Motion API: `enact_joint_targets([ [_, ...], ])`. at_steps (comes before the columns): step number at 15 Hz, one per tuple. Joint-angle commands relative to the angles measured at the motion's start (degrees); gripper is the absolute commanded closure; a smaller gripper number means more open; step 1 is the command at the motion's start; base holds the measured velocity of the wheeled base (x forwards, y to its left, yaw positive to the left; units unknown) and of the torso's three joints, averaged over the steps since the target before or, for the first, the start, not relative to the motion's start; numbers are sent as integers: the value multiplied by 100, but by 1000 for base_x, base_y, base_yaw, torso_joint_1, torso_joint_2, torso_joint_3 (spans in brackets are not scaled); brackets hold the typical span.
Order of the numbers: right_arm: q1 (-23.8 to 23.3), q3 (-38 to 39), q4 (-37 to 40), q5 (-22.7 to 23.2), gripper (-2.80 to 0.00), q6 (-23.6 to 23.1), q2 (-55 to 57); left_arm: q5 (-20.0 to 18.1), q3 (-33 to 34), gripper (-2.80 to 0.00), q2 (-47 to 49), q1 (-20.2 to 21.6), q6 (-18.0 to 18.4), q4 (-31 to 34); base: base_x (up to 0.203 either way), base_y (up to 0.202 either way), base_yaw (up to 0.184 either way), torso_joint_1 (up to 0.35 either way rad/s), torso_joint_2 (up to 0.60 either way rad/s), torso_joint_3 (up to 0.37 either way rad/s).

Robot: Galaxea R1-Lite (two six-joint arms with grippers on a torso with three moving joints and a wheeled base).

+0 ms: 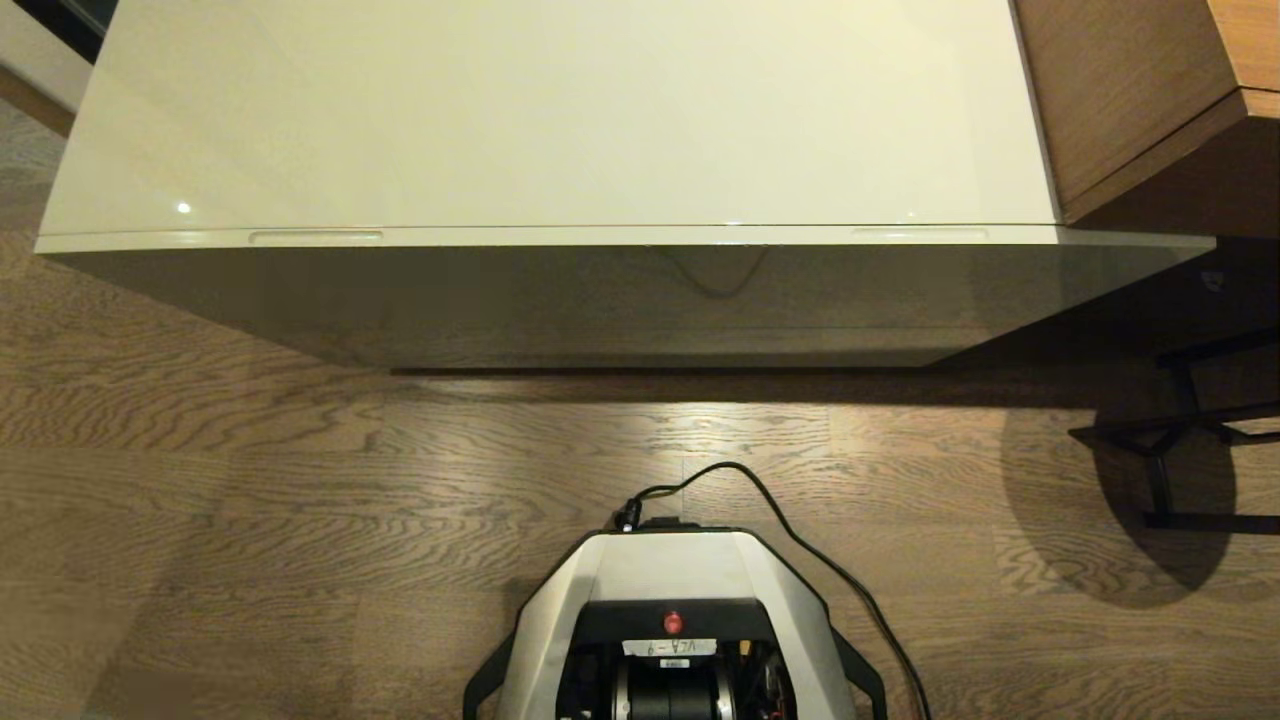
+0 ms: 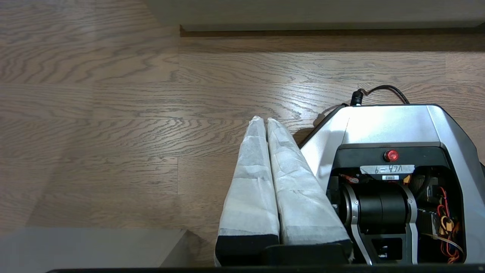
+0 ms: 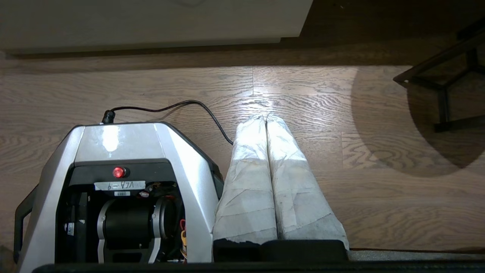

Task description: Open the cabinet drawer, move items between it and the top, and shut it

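And here we are, looking down over the robot base [image 1: 672, 600] at the low cabinet. The top [image 1: 560, 110] is a wide, glossy cream-white surface filling the upper part of the head view, with only a small glint of light near its left front corner. Below its front edge sits the cabinet drawer [image 1: 640, 300], pushed in flush, its glossy beige-grey face reflecting the floor; whatever it holds is hidden behind that closed front. Two slim oblong slots show along the front edge, the left slot [image 1: 316, 237] and the right slot [image 1: 918, 234].

Neither arm reaches into the head view. Over to the left wrist view: the left gripper [image 2: 262, 120] hangs beside the base above the wooden floor [image 1: 250, 450], its two white-wrapped fingers [image 2: 252, 182] pressed together, clenched on nothing. Same story on the other side: the right gripper [image 3: 265, 118] points down at the floor, its fingers [image 3: 250, 182] closed tight against each other, empty.

A black cable [image 1: 800, 540] loops from the front of the base across the floorboards (it trails off toward the robot's right). At the right edge stands a brown wooden furniture piece [image 1: 1130, 100], just beside the cabinet, and below it a black metal frame [image 1: 1180, 430] rests on the floor in shadow.
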Motion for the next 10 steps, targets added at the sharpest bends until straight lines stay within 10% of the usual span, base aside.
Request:
enact_joint_targets([
  [1, 1, 9, -3, 0, 0, 4, 4, 4, 0, 0, 9, -3, -1, 2, 0, 0, 0, 0, 0, 0],
  [10, 9, 9, -3, 0, 0, 4, 4, 4, 0, 0, 9, 6, -1, 2, 0, 0, 0, 0, 0, 0],
])
